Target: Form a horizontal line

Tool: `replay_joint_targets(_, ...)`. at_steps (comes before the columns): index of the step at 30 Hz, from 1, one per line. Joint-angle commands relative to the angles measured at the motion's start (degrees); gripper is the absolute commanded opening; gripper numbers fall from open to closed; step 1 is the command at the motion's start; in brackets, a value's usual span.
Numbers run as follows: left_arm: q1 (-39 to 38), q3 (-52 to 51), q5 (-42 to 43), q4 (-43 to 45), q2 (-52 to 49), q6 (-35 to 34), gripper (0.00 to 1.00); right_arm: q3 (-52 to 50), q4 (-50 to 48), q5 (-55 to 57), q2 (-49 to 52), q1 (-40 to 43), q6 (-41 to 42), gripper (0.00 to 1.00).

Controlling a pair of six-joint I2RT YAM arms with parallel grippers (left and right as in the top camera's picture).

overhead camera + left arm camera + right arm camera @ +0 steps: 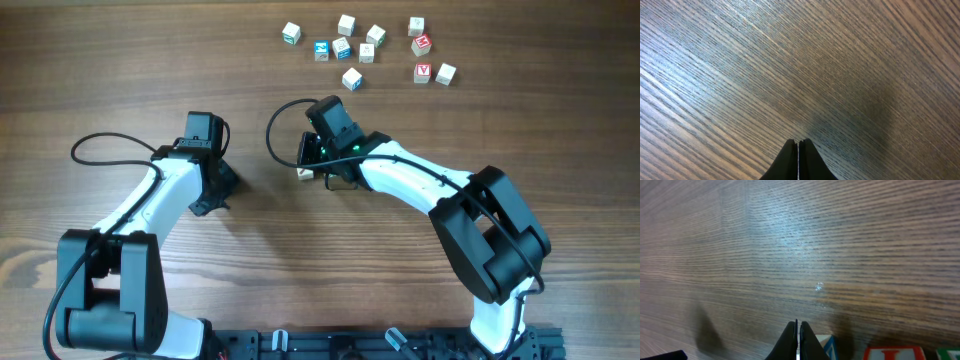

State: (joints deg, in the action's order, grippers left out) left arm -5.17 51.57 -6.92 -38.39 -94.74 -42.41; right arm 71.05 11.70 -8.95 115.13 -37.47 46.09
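Dark wood-grain table (250,260) fills every view. The left gripper (798,148) and right gripper (798,329) are both pressed together. The horizontal line (892,354) lies just beside the right one, well apart from the loose cubes (365,50).

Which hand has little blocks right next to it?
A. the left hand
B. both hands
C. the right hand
C: the right hand has blocks right beside it in its own camera, while the left hand has only bare table around it.
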Motion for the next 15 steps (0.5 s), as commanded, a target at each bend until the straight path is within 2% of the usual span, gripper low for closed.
replay_joint_targets(1, 0.31, -0.31, 0.5, -0.07, -0.63, -0.07, 0.07, 0.52, 1.4, -0.5, 0.24, -0.22, 0.61, 0.05)
replay_joint_targets(5, 0.31, -0.31, 0.5, -0.07, -0.61, -0.07, 0.07, 0.66, 0.5, -0.46, -0.61, -0.15, 0.33, 0.05)
replay_joint_targets(9, 0.31, -0.31, 0.5, -0.04, -0.63, -0.07, 0.05, 0.76, -4.57, -4.52, -1.57, -0.28, -4.79, 0.05)
replay_joint_targets(12, 0.33, -0.31, 0.15, -0.79, -0.61, -0.04, 0.04, 0.74, -4.79, -5.88, -1.31, -1.66, -7.43, 0.05)
replay_joint_targets(15, 2.03, -0.31, -8.52, -3.76, 0.37, -0.07, 0.04, 0.74, -3.69, -1.53, -0.81, -3.48, -8.37, 0.05)
